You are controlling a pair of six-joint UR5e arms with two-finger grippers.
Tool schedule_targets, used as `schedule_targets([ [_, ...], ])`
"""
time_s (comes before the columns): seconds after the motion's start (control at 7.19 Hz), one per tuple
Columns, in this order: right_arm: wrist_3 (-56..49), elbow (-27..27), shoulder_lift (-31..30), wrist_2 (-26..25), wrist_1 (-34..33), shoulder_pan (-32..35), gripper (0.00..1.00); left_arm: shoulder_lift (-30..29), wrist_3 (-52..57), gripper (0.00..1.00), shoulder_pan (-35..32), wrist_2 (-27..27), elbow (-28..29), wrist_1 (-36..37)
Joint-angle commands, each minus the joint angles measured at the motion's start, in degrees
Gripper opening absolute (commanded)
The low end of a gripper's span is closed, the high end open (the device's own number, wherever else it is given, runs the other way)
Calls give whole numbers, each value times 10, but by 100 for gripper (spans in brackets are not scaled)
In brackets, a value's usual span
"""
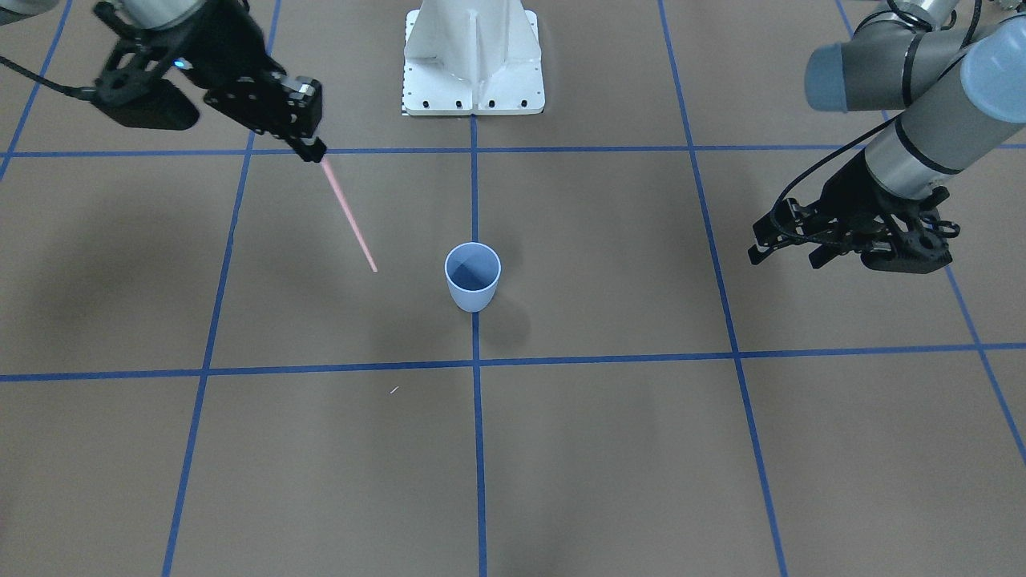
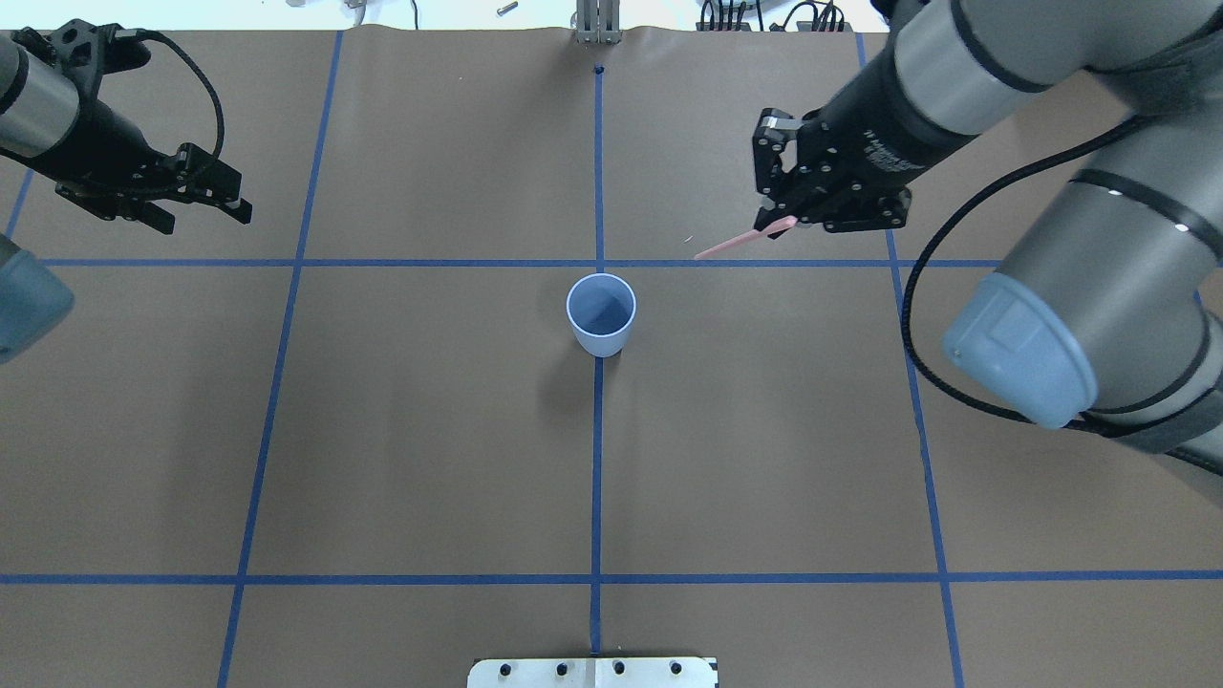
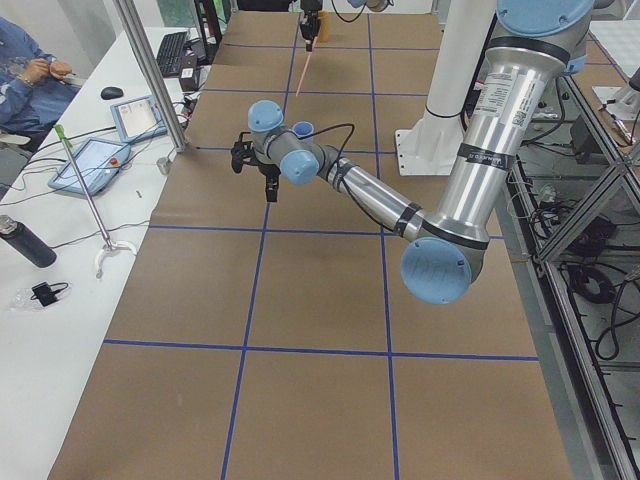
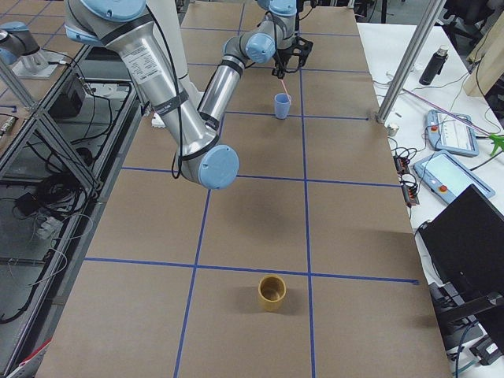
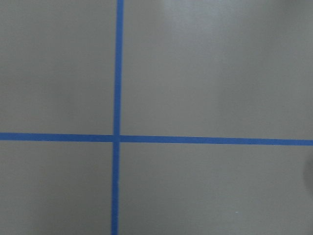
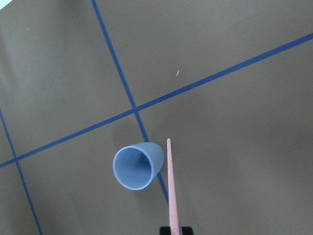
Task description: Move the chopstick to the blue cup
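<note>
The grey right arm (image 2: 965,57) reaches forward, its black two-finger right hand (image 2: 779,225) held aloft and tilted downward, fingers pinched on the upper end of a thin pale pink chopstick (image 1: 348,212). The grey left arm (image 2: 33,110) extends out to its own side. Its black left hand (image 2: 203,220) is aloft, fingers spread and holding nothing.

- chopstick (image 1: 349,215): pale pink.
- blue cup (image 1: 472,276): pale blue, plain, darker blue inside.
- counter (image 2: 430,430): brown, gridded with blue tape lines (image 2: 596,459).
- right claw (image 1: 314,152), left claw (image 1: 784,258): black.
- right arm (image 2: 1127,229): grey, black bands; joint cap (image 2: 1018,349) pale blue.
- far cup (image 4: 272,293): mustard yellow.
- robot base (image 1: 473,56): white.
</note>
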Motion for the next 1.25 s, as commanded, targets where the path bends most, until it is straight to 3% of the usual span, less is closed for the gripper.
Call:
schedule_targets([
  [0.0, 32, -20, 31, -14, 15, -31, 0, 4, 7, 98, -4, -2, 1, -1],
  [0.42, 36, -50, 54, -25, 17, -58, 0, 5, 7, 98, -4, -1, 1, -2],
  [0.97, 35, -117, 63, -41, 75, -77, 0, 5, 7, 98, -4, -1, 2, -2],
  [1.11, 34, -136, 63, -41, 91, -79, 69, 5, 7, 98, -4, -1, 0, -2],
])
